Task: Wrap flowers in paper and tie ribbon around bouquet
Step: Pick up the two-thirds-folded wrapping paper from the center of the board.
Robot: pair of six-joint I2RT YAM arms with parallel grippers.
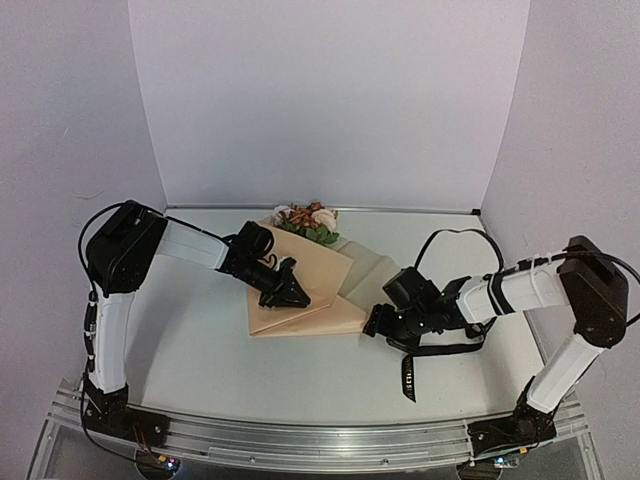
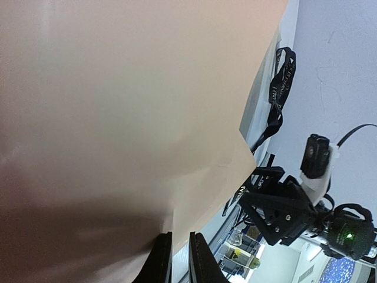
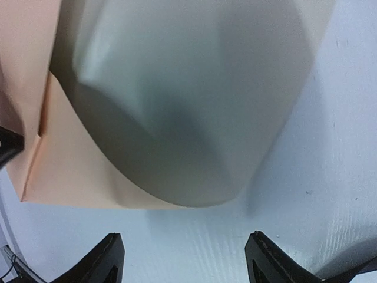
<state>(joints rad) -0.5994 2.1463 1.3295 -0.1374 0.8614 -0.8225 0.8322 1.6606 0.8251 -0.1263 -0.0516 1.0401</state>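
The tan paper (image 1: 312, 282) lies folded on the table, and the flowers (image 1: 308, 220) stick out past its far edge. My left gripper (image 1: 290, 293) sits on the folded sheet, shut on the paper's edge (image 2: 118, 118), which runs down between its narrow jaws (image 2: 179, 262). My right gripper (image 1: 378, 322) hovers just off the paper's right corner, open with nothing between its fingertips (image 3: 112, 250). In front of it a greyish flap (image 3: 177, 100) of the paper curls up over the tan layer (image 3: 76, 174). The black ribbon (image 1: 440, 350) lies under the right arm.
The ribbon's tail (image 1: 408, 378) trails toward the table's near edge. White walls close in the back and both sides. From the left wrist, the ribbon (image 2: 281, 82) and my right gripper (image 2: 277, 206) show beyond the paper's edge.
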